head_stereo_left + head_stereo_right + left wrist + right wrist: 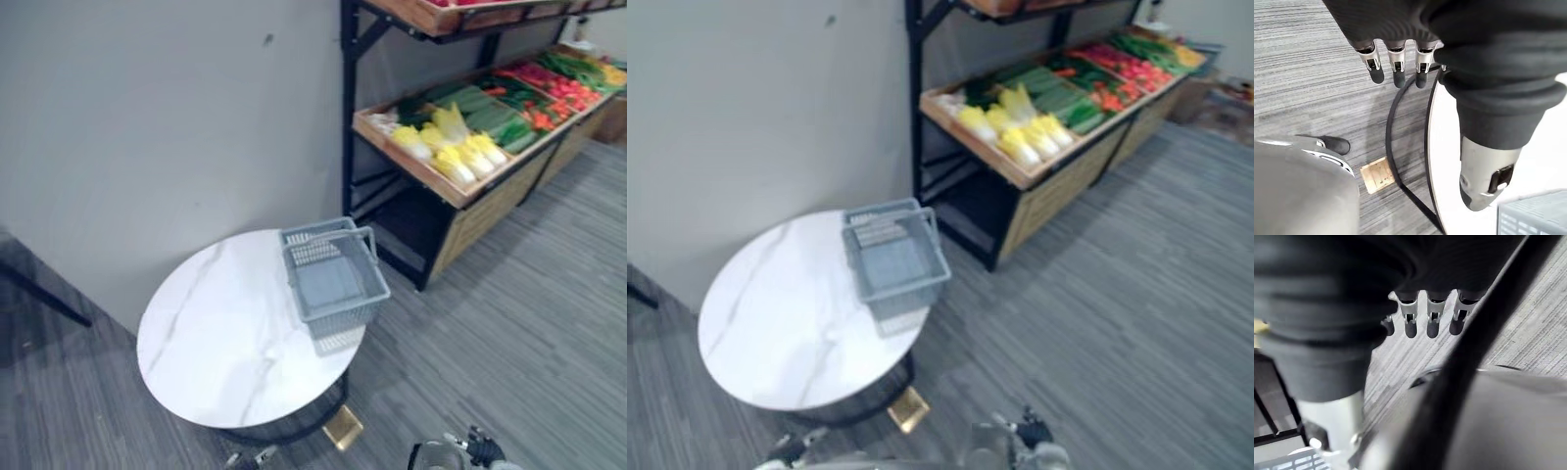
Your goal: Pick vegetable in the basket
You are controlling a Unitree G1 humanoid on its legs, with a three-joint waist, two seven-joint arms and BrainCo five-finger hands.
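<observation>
An empty grey plastic basket (333,279) stands on the right edge of a round white marble table (216,338), its handle raised. Behind and to the right, a wooden shelf (460,191) holds vegetables: pale yellow cabbages (456,152), green cucumbers (490,113) and red and orange peppers (554,88). My left hand (1395,61) hangs over the carpet beside the table's rim (1449,161) with straight fingers and holds nothing. A corner of the basket (1533,215) lies past its thumb. My right hand (1432,316) hangs over the floor, fingers straight and empty.
A grey wall (176,117) runs behind the table. The shelf's black metal frame (348,108) stands close to the basket. A small brown square (343,428) lies on the grey carpet by the table's base. Open carpet (519,323) stretches to the right.
</observation>
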